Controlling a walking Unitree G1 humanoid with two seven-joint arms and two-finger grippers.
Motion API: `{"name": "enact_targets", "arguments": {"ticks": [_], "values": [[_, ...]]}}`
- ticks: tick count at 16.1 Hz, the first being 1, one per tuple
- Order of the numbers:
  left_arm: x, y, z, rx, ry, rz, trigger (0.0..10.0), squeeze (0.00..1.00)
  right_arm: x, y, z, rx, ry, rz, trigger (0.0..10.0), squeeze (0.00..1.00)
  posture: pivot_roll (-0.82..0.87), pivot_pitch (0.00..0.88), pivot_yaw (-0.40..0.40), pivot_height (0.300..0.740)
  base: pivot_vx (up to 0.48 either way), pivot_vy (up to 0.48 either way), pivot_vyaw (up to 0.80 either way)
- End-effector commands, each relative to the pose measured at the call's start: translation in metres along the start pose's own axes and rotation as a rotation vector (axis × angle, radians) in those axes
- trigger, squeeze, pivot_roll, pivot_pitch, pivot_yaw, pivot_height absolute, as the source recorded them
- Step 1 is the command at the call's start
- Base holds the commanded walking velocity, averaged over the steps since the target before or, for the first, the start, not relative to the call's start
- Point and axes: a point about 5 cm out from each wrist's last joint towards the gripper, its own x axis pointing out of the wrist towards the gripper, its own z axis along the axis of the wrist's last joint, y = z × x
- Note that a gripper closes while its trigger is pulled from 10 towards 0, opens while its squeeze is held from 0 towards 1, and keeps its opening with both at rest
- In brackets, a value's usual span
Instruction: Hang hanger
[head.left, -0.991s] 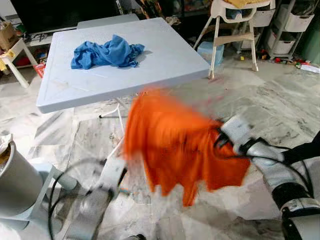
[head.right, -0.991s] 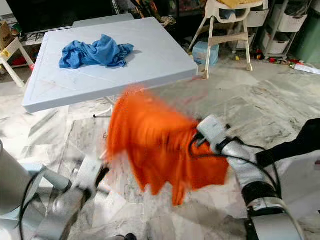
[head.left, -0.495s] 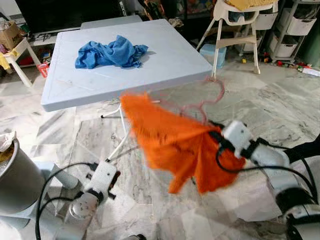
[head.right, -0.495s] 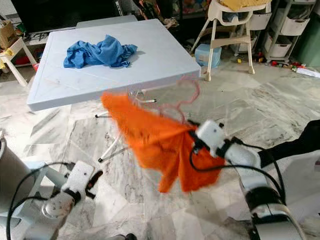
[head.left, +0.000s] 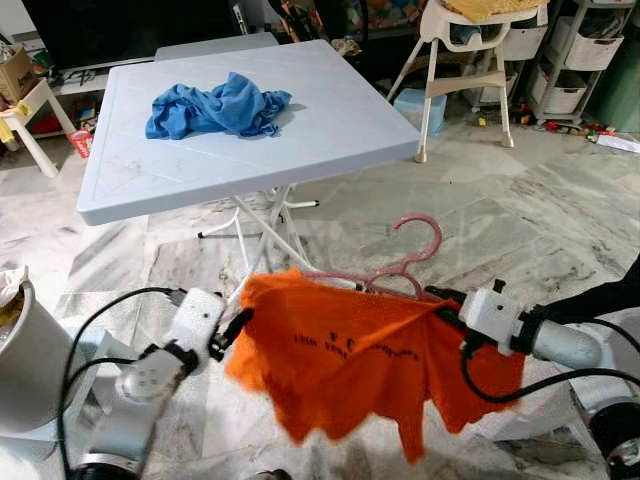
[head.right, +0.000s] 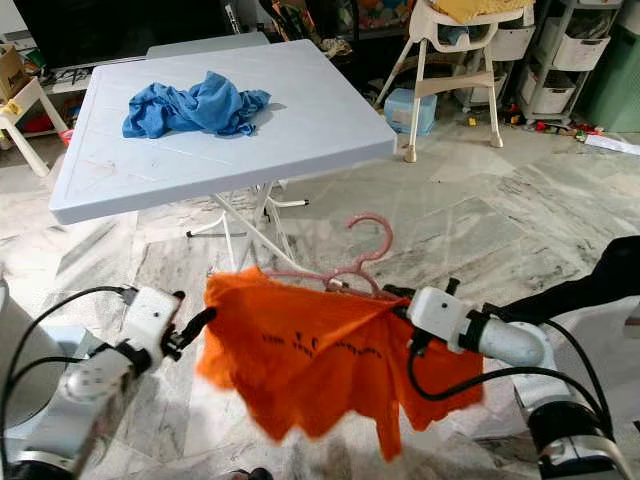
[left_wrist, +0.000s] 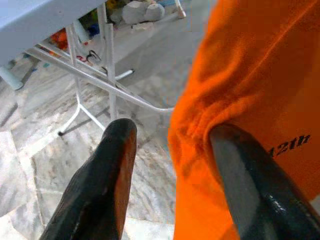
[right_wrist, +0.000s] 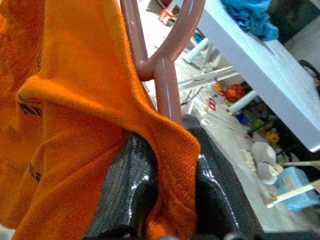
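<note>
Overhead, white table (head.left: 330, 120) on marble floor (head.left: 540, 210)

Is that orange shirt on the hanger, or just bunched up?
On it, spread out: the orange shirt drapes over the pink hanger, whose hook pokes above, held by the right gripper only, the left gripper open at its edge.

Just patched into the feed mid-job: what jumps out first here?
A bright orange shirt on a pink hanger hangs in mid-air over the marble floor, between the right gripper, pinching cloth beside the hanger's neck, and the left gripper at the opposite edge, fingers apart. Behind, a blue cloth lies crumpled on the white folding table.
</note>
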Motion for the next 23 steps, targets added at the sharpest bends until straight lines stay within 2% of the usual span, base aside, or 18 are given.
{"name": "enact_targets", "arguments": {"ticks": [1, 3, 5, 6, 8, 9, 10, 14, 19, 23], "values": [[-0.004, 0.006, -0.003, 0.016, 0.007, -0.033, 10.0, 1.0, -0.002, -0.005, 0.005, -0.011, -0.04, 0.0, 10.0, 0.0, -0.09, 0.052, 0.088, 0.74, 0.0, 0.0, 0.0], [-0.008, 0.009, -0.003, 0.065, -0.023, -0.089, 10.0, 1.0, -0.004, -0.002, 0.007, 0.01, -0.055, 0.055, 10.0, 0.0, -0.09, 0.052, 0.087, 0.74, 0.0, 0.0, 0.0], [-0.008, 0.009, -0.003, 0.063, -0.035, -0.115, 10.0, 1.0, -0.004, 0.001, 0.009, 0.038, -0.078, 0.097, 10.0, 0.0, -0.1, 0.052, 0.086, 0.74, 0.0, 0.0, 0.0], [-0.009, 0.006, -0.003, 0.048, -0.049, -0.167, 10.0, 0.0, -0.003, 0.003, 0.012, 0.066, -0.102, 0.13, 10.0, 0.0, -0.1, 0.052, 0.085, 0.74, 0.0, 0.0, 0.0], [-0.014, -0.01, -0.005, 0.004, -0.056, -0.352, 10.0, 0.0, -0.002, 0.005, 0.02, 0.095, -0.146, 0.2, 10.0, 0.0, -0.1, 0.052, 0.085, 0.74, 0.0, 0.0, 0.0], [-0.015, -0.013, -0.006, -0.02, -0.061, -0.386, 7.5, 0.0, -0.002, 0.004, 0.021, 0.095, -0.15, 0.212, 10.0, 0.0, -0.1, 0.052, 0.086, 0.74, 0.0, 0.0, 0.0], [-0.015, -0.014, -0.006, -0.045, -0.065, -0.412, 0.0, 0.0, -0.002, 0.004, 0.022, 0.101, -0.154, 0.23, 10.0, 0.0, -0.1, 0.053, 0.087, 0.74, 0.0, 0.0, 0.0], [-0.014, -0.012, -0.005, -0.071, -0.07, -0.44, 0.0, 0.0, -0.007, 0.005, 0.021, 0.125, -0.139, 0.255, 10.0, 0.0, -0.11, 0.053, 0.09, 0.74, 0.0, 0.0, 0.0], [-0.014, -0.018, 0.004, -0.106, -0.113, -0.468, 0.0, 0.0, -0.001, 0.025, 0.012, 0.15, -0.107, 0.228, 10.0, 0.0, -0.1, 0.047, 0.087, 0.74, 0.0, 0.0, 0.0], [-0.016, -0.017, 0.006, -0.113, -0.114, -0.489, 0.0, 0.0, -0.004, 0.023, 0.005, 0.14, -0.064, 0.202, 10.0, 0.0, -0.09, 0.046, 0.089, 0.74, 0.0, 0.0, 0.0]]}}
